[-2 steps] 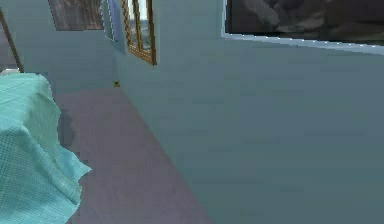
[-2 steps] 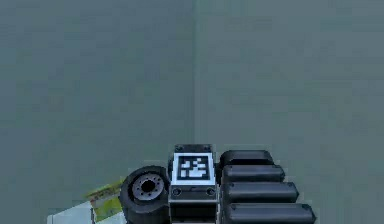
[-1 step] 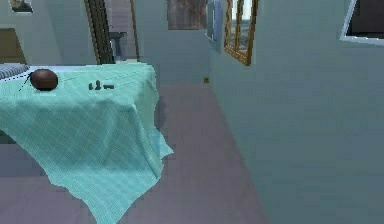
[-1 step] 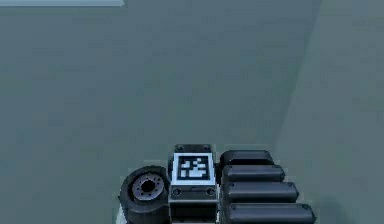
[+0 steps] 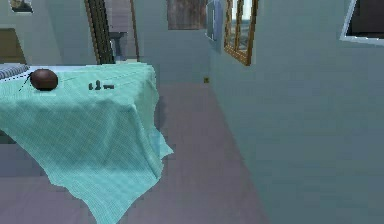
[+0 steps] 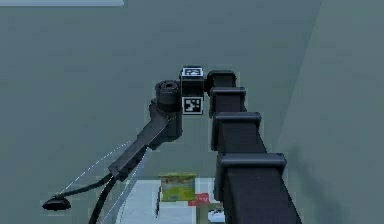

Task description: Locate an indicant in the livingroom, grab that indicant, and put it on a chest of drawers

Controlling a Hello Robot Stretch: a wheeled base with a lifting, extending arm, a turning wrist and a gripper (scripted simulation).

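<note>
My gripper [image 6: 78, 208] hangs from the dark arm [image 6: 245, 160] in the arm side view, its thin fingers [image 6: 120, 165] slanting down to the left in front of a grey wall. One finger ends in a dark pad and the other runs to the picture's bottom edge, so I cannot tell whether it holds anything. Below the arm lies a white surface [image 6: 150, 195] with a yellowish box [image 6: 180, 188] and a small red thing [image 6: 215, 212]. In the forward view, three small dark things [image 5: 100, 86] lie on a teal cloth [image 5: 100, 130].
The teal cloth drapes a piece of furniture at the forward view's left, with a dark reddish ball [image 5: 43, 79] on it. A doorway [image 5: 112, 30] opens behind it. A wood-framed window [image 5: 240, 28] is on the right wall. Bare floor [image 5: 200, 150] runs ahead.
</note>
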